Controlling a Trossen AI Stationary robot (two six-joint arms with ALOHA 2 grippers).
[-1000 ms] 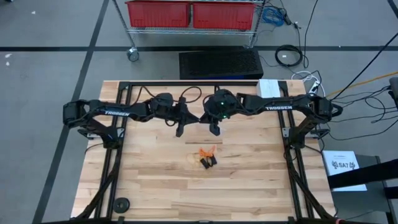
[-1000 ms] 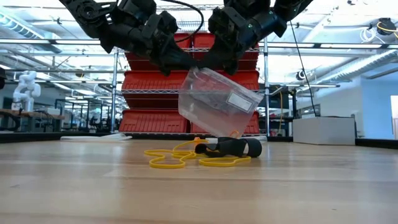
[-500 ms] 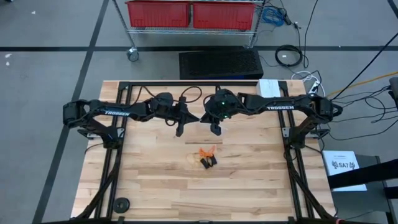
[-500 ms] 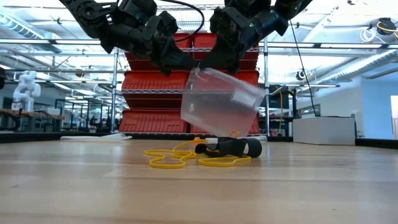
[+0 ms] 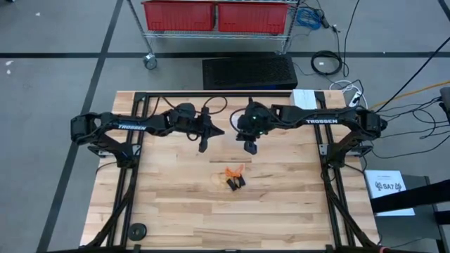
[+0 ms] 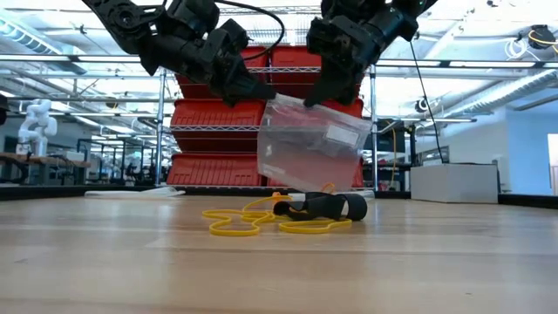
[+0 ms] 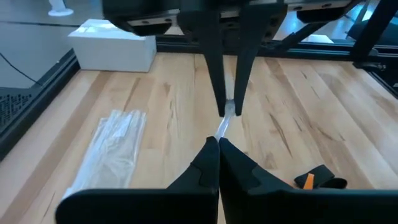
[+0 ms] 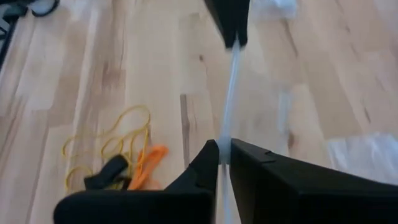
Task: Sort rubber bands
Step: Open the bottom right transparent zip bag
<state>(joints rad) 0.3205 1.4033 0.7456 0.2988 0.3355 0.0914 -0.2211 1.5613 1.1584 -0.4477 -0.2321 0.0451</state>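
A clear plastic bag (image 6: 309, 144) hangs above the table's middle, between my two grippers. My left gripper (image 6: 264, 92) is shut on its top edge from the left. My right gripper (image 6: 316, 98) is shut on the same edge further right. Below the bag the rubber bands (image 5: 234, 177) lie in a small heap on the wood: thin yellow loops (image 8: 106, 140), an orange one (image 8: 148, 163) and a black bunch (image 6: 323, 207). The bag's lower edge hangs just above them. My left gripper pinches the bag's top edge (image 7: 222, 129) between its two fingers. It comes in from the table's left, slanting slightly down. The bag hangs below it, clear of the table. My right gripper pinches the same top edge (image 8: 225, 140) between its two fingers, slanting down from the right. The edge runs as a thin straight line (image 8: 231, 81) between the two grippers.
Spare clear bags (image 7: 112, 149) lie flat along the back of the table, at its middle and left, and a white box (image 5: 304, 98) stands at the far right. A black round object (image 5: 138, 230) sits at the near left corner. Black frame rails (image 5: 330, 169) run along both sides.
My right gripper has moved a little toward the table's right edge and tipped. The bag's top edge is now drawn out straighter between the grippers. The bag has swung from a tilt to hang more level. The rubber bands have not moved.
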